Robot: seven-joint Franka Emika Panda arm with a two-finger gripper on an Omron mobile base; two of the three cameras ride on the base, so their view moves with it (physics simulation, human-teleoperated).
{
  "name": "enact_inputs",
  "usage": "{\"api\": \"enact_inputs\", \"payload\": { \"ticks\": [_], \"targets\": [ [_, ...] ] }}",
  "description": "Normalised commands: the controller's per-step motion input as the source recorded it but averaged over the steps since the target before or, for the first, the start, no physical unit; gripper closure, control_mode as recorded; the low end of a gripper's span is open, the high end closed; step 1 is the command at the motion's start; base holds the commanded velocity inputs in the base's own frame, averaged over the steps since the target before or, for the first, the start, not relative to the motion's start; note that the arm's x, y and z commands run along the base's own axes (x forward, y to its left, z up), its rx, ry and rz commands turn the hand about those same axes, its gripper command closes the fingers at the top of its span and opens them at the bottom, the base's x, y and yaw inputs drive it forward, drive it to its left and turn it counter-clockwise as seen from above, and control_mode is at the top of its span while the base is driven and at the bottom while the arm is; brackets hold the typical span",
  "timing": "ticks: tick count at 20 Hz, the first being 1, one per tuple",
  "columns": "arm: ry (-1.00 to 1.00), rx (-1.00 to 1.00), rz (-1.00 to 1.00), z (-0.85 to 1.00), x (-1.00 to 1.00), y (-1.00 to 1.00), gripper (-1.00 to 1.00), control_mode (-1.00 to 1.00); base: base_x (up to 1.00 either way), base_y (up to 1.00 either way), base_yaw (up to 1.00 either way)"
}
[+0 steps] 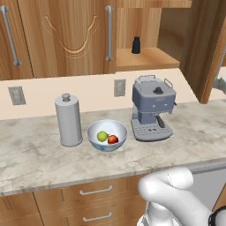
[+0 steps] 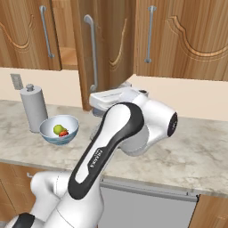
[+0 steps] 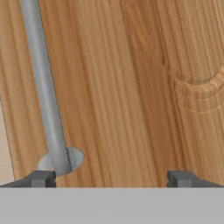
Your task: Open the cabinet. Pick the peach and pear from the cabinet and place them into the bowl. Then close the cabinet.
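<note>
Cabinet (image 2: 107, 49) door open, rigid, swings on hinge; push flat panel beside silver handle (image 3: 46, 96). Fingers (image 3: 40, 178) apart, empty.

The cabinet (image 1: 70, 35) is warm brown wood with plain streaky grain and a satin look; its handle (image 3: 46, 94) is smooth brushed silver metal. The bowl (image 1: 107, 134) is glossy, like glazed ceramic, pale blue-white. The pear (image 1: 102, 136) and peach (image 1: 113, 139) look smooth-skinned, though too small to judge finely. The counter (image 1: 39, 159) is polished veined stone; the canister (image 1: 68, 120) matt grey; the coffee machine (image 1: 152, 112) blue-grey, perhaps metal.
</note>
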Motion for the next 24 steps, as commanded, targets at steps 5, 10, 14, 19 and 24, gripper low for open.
{"api": "enact_inputs", "payload": {
  "ticks": [5, 10, 14, 19, 24],
  "targets": [
    [-0.04, -0.09, 0.05, -0.33, 1.0, 0.96, -1.0, -1.0, 0.0, 0.0, 0.0],
    [-0.1, -0.05, -0.01, -0.08, 1.0, 0.94, -1.0, -1.0, 0.0, 0.0, 0.0],
    [-0.1, 0.0, -0.06, 0.08, 1.0, 0.71, -1.0, -1.0, 0.0, 0.0, 0.0],
    [0.08, 0.0, -0.2, 0.0, 1.0, 0.41, -1.0, -1.0, 0.0, 0.0, 0.0],
    [-0.06, -0.04, -0.14, 0.22, 0.39, 0.95, -1.0, -1.0, 0.0, 0.0, 0.0]
  ]
}}
